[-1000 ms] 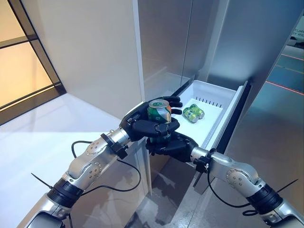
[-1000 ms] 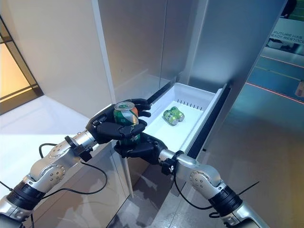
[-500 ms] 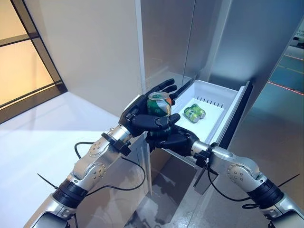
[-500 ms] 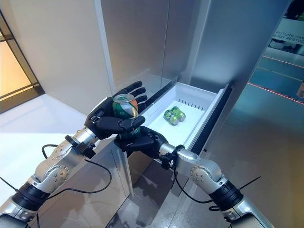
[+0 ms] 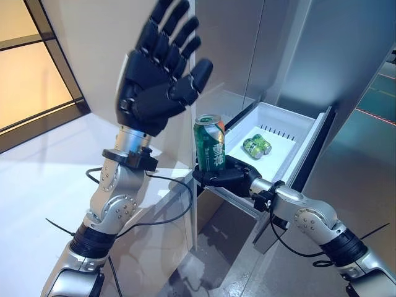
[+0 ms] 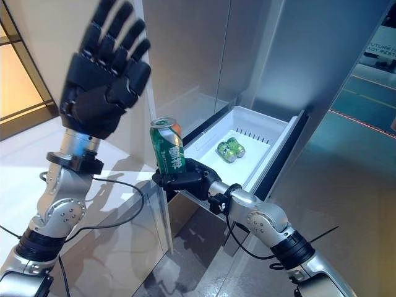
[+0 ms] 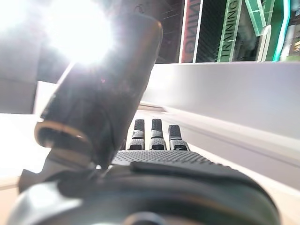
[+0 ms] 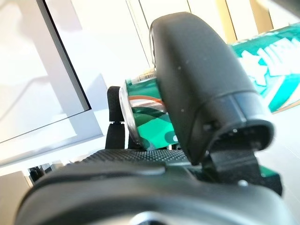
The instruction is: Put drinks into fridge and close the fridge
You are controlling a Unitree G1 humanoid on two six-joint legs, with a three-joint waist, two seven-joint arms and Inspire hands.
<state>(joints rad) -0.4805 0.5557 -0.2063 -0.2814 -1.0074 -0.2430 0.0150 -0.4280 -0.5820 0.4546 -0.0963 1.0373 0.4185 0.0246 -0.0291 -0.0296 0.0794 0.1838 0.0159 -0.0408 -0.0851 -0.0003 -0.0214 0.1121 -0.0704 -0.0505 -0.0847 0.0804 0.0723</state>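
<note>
Handover done: left robot hand (image 5: 158, 80) has let go and lifted away, fingers spread, leaving the green can (image 5: 209, 143) upright in the right robot hand (image 5: 226, 176) beside the open fridge drawer (image 5: 291, 148).

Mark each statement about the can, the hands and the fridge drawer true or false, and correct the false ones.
1. The right hand grips the green can upright. True.
2. The left hand also holds the can. False: it is raised, open and empty.
3. The white drawer is shut. False: it stands pulled out.
4. Two green cans lie in the drawer. True.
5. The held can is inside the drawer. False: it is held outside the drawer, near its corner.
</note>
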